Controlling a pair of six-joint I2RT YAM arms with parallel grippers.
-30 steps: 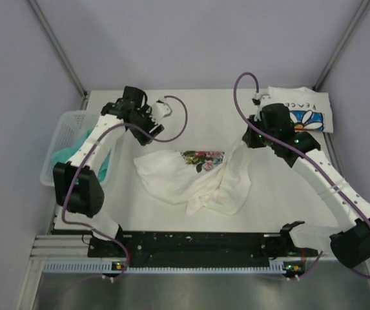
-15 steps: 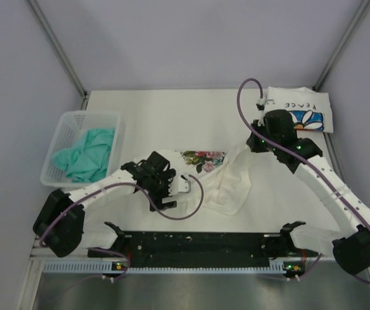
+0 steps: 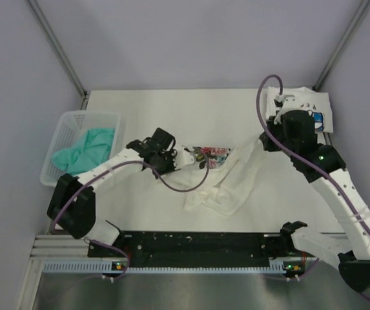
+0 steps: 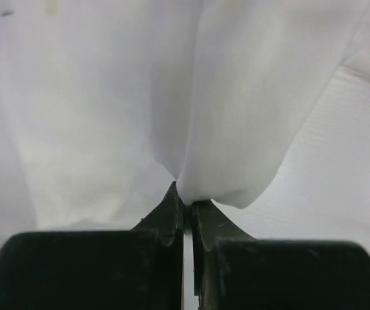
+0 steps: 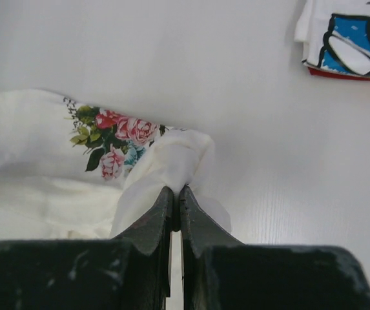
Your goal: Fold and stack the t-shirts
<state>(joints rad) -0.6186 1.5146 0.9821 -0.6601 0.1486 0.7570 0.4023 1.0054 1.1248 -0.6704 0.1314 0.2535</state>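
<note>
the large white flower-print tee (image 3: 226, 190) is pictured strung across the middle of the counter (image 3: 191, 106), caught at two points. the left tool (image 4: 183, 205) is clenched on a fold of plain white cloth at the garment's left end, the fabric rising out of the closed jaws in two smooth lobes. the right tool (image 5: 175, 194) is clenched on a bunched edge at the right end, just beside the rose print (image 5: 117, 135). between the two grips the cloth is not taut: much of it sags into a crumpled heap toward the near edge of the counter, and one twisted band is drawn up toward the right tool. the wide spacing of the grips is judged to serve a spreading move, so that the shirt can be pulled open and laid flat before any fold is made; which seams or corners are actually held cannot be told from these views. the daisy-print tee (image 5: 352, 39) is seen at the far right corner of the counter, well apart from the work, lying flat with squared edges, and is judged to be already folded and to mark the spot for the stack. the teal tee (image 3: 84, 152) is left crumpled inside the white mesh basket (image 3: 88, 115) at the left edge, apparently awaiting its turn. the task is judged to be roughly at its middle, with one shirt done, one in hand and one untouched.
</note>
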